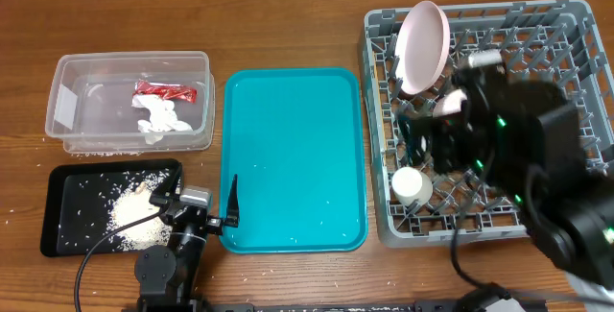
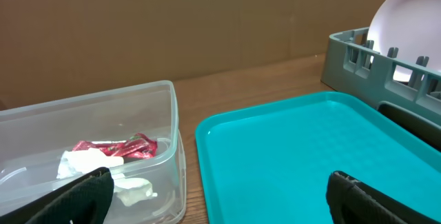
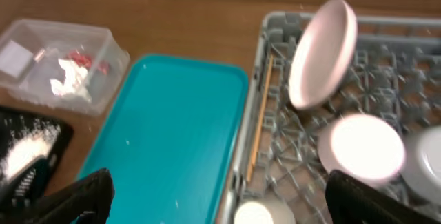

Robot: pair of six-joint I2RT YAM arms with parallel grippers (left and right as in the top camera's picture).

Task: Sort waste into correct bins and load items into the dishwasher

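Nearest me, at about seven o'clock on the table, the left gripper (image 1: 195,200) is hanging with its fingers spread wide and holding nothing. Just to its nine o'clock side the shallow black rectangular tray (image 1: 67,211) is carrying a heap of loose white rice grains (image 1: 129,211). The large teal plastic serving tray (image 1: 293,158) is lying in the middle, a few white specks scattered on it.

Over at three o'clock the right gripper (image 3: 224,203) is hovering above the square grey plastic dish rack (image 1: 576,24) — its fingers are likewise standing wide apart and empty. In the rack a small white cup (image 1: 413,185) is sitting at the near left corner, a thin wooden chopstick (image 3: 260,120) is lying along the left side, and a round pale-pink plate (image 1: 423,48) is leaning on edge at the far left.

At ten o'clock the clear rectangular plastic tub (image 1: 115,58) is holding the small red crinkled wrapper (image 1: 165,91) and the crumpled white tissue (image 1: 161,120).
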